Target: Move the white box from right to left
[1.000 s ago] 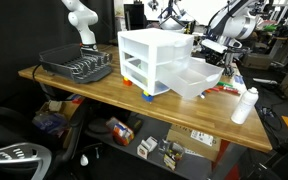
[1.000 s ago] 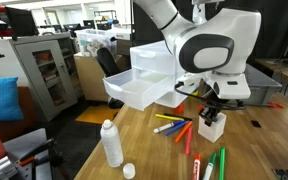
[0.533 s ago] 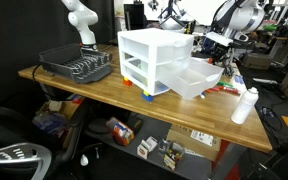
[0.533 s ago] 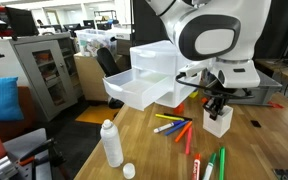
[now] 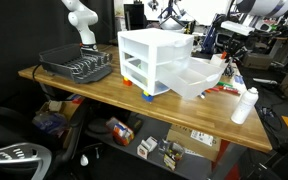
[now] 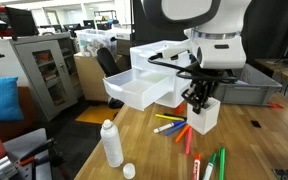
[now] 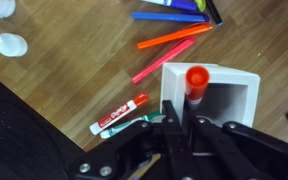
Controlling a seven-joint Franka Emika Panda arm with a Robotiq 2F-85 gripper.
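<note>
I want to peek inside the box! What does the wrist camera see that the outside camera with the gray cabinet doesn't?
Only the wrist view looks down into the open white box, with a red-capped thing inside. Only that exterior view shows the gray cabinet and the drawer unit. Both show the tool holding the box, loose markers and the wooden table.
</note>
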